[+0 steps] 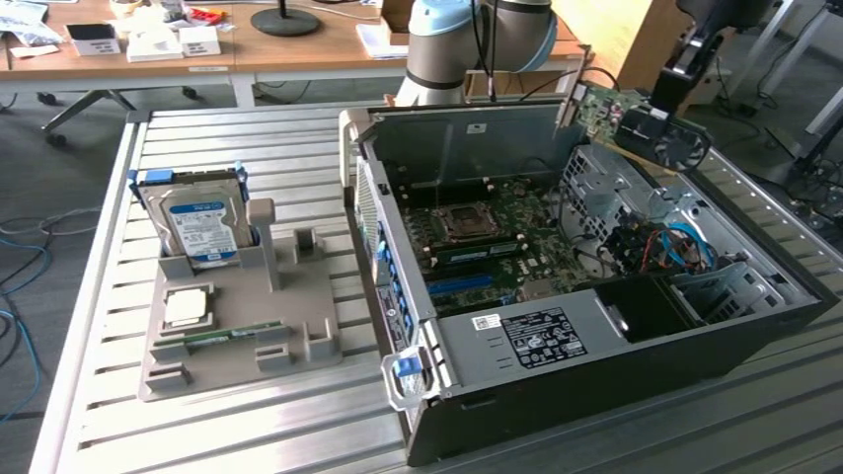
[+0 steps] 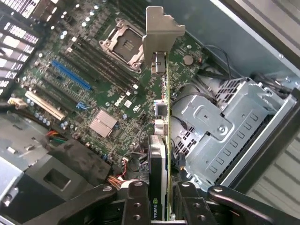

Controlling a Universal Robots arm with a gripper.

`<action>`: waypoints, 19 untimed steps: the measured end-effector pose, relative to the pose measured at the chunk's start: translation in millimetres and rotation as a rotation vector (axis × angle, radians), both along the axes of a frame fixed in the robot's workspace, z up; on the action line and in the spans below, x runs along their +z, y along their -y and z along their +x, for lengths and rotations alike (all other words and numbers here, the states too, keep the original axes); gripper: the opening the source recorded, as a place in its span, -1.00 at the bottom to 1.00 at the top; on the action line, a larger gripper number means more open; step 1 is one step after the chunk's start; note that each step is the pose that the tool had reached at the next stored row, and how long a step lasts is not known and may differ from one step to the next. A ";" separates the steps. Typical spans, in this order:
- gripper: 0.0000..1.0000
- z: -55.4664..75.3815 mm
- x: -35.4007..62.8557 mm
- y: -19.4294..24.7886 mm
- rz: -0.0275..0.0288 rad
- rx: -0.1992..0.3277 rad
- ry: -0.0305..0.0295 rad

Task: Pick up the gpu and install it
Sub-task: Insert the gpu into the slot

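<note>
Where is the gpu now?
Gripped in the hand, the gpu hangs over the case at the exterior view's upper right, beside the drive cage.

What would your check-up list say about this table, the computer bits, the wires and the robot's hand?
Surface: slatted metal table, carrying a grey holder and an open computer case.
Job's things: gpu is up in the air over the computer case, edge-on above the motherboard, and not yet plugged in.
Clutter: grey holder with a hard drive standing upright, a square chip and a memory stick.
Grippers: gripper is shut on the gpu.
Cables: blue and red wires inside the case; a blue cable on the floor.
Surroundings: wooden desks behind the table, with small boxes on top.
</note>
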State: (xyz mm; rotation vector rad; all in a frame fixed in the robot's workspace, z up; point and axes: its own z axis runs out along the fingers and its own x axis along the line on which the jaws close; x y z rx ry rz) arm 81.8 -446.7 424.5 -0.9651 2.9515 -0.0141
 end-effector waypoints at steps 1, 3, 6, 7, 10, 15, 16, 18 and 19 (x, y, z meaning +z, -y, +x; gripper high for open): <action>-0.47 0.0 0.0 0.0 0.0000 0.012 0.0000; -0.47 0.0 0.0 0.0 0.0000 0.037 0.0000; -0.47 0.0 -0.1 0.0 0.0000 0.076 0.0000; -0.47 0.0 -0.1 0.0 0.0000 0.088 0.0000; -0.47 0.0 -0.1 0.0 0.0000 0.124 0.0000; -0.47 0.0 -0.1 0.0 0.0000 0.182 0.0000; -0.47 0.0 -0.1 0.0 0.0000 0.194 0.0000; -0.47 0.0 -0.1 0.0 0.0000 0.217 0.0000; -0.47 -0.1 -0.1 0.0 0.0000 0.229 0.0000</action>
